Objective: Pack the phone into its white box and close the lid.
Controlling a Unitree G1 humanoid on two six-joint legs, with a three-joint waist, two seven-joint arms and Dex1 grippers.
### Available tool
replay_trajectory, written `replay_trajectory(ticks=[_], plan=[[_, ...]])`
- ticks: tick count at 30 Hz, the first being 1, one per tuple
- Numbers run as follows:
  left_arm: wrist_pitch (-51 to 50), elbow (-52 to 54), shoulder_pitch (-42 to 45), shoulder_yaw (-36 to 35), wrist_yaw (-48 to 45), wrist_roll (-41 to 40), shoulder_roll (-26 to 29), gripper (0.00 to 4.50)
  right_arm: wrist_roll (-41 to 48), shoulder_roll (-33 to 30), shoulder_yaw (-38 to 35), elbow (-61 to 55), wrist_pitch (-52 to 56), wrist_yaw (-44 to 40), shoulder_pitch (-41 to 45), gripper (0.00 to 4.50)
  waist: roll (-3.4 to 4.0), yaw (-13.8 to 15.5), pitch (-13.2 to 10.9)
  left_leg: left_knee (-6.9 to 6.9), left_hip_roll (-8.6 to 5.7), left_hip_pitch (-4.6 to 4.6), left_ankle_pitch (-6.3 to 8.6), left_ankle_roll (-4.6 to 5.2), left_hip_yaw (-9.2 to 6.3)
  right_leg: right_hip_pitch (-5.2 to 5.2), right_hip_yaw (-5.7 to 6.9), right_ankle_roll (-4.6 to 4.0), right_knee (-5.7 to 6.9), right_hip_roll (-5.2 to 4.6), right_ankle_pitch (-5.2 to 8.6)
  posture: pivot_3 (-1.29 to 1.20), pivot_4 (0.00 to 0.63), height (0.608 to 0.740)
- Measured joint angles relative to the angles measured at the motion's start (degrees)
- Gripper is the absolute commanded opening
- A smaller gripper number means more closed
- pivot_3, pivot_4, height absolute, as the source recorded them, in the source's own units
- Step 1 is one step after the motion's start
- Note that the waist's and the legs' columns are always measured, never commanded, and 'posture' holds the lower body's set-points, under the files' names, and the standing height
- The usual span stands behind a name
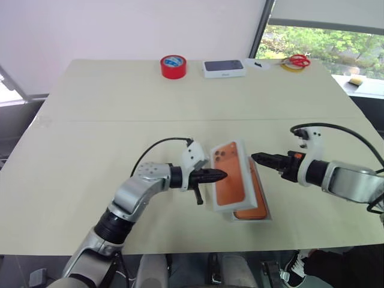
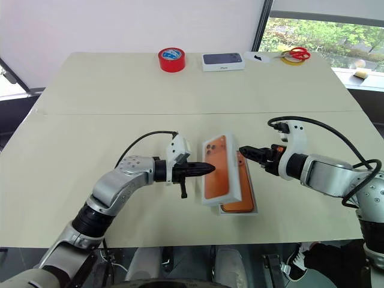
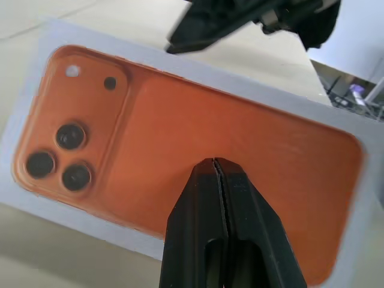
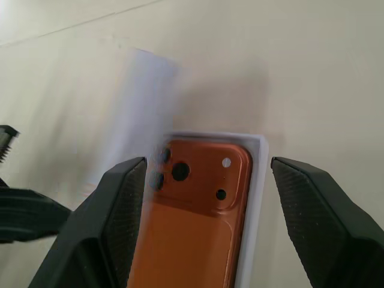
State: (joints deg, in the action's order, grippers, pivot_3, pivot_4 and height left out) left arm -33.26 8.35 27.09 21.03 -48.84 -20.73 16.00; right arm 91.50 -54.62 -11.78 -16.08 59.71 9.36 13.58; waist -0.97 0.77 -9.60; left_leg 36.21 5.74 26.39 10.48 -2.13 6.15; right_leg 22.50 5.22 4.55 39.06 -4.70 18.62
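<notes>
The phone (image 4: 198, 228) is seen lying camera-side up inside the white box (image 4: 255, 198) near the front edge of the table (image 1: 90, 120), with the lid (image 1: 231, 174) tilted over it, one long side raised toward the right gripper and the other resting on the box. The lid's printed face is turned toward the left arm, and its long axis runs roughly away from the robot, in line with the box beneath. The left gripper's fingers (image 3: 225, 210) are pressed together, their tip set against the printed face near its middle. The right gripper (image 1: 259, 158) is held just beside the lid's far side, its fingers (image 4: 117, 198) spread apart in the right wrist view with the lid's edge between them. The closing move is judged to turn on the lid being lowered flat toward the right arm's side, the left gripper being the one in contact. A red tape roll (image 1: 173, 66) and a dark-topped white box (image 1: 224, 68) are left well apart at the far edge
</notes>
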Motion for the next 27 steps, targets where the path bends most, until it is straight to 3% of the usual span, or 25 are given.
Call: replay_trajectory(ticks=[5, 9, 13, 18, 22, 27], plan=[[-0.1, -0.4, 1.3, -1.1, 0.4, -0.3, -0.9, 0.0, -9.3, -1.3, 0.0, -0.7, 0.2, -4.3, -0.2, 0.02, 0.0, 0.0, 0.0, -0.01, 0.0, 0.0, 0.0, 0.0, -0.02, 0.01, 0.0, 0.01, -0.01, 0.0, 0.0, 0.0, 0.15, 0.73], [-2.0, -0.4, 1.4, -3.1, 0.9, -0.6, 1.4, 0.0, -21.5, -5.6, 3.3, -5.9, -0.3, -9.4, -1.3, 0.02, 0.01, -0.1, 0.0, -0.03, 0.01, -0.02, 0.0, 0.0, -0.02, 0.02, 0.0, 0.0, 0.0, 0.01, 0.01, 0.0, 0.15, 0.73], [-6.7, -0.7, 2.3, -6.0, 2.5, -0.9, 4.5, 0.0, -32.0, -6.1, 8.5, -10.0, -1.1, -14.6, -2.0, 0.02, 0.0, -0.1, 0.0, -0.01, 0.0, -0.01, 0.0, 0.0, -0.02, 0.02, 0.0, 0.01, 0.0, 0.0, 0.01, 0.0, 0.15, 0.73], [-9.0, -1.1, 2.6, -6.8, 2.8, -0.5, 7.3, 0.0, -37.9, -5.3, 10.2, -11.7, -1.1, -19.3, -2.2, 0.02, -0.03, 0.0, 0.0, 0.0, 0.0, 0.0, 0.0, 0.0, -0.02, 0.0, 0.0, 0.01, -0.01, -0.02, 0.01, 0.0, 0.15, 0.73], [-8.9, -1.3, 2.8, -3.6, 2.1, 1.7, 8.7, 0.0, -40.7, -4.8, 10.9, -12.0, -0.7, -22.3, -2.1, 0.02, -0.03, 0.0, 0.0, -0.01, 0.0, -0.01, 0.0, 0.0, -0.02, 0.01, 0.0, 0.0, -0.01, -0.01, 0.01, 0.0, 0.15, 0.73], [-7.7, -4.0, 3.7, 1.0, 0.5, 3.9, 5.5, 0.0, -44.4, -4.5, 11.6, -13.0, -0.5, -25.6, -2.1, 0.02, -0.04, 0.1, 0.0, 0.01, -0.01, 0.0, 0.0, 0.0, -0.02, 0.01, 0.0, 0.0, -0.01, -0.02, 0.01, 0.0, 0.15, 0.73]])
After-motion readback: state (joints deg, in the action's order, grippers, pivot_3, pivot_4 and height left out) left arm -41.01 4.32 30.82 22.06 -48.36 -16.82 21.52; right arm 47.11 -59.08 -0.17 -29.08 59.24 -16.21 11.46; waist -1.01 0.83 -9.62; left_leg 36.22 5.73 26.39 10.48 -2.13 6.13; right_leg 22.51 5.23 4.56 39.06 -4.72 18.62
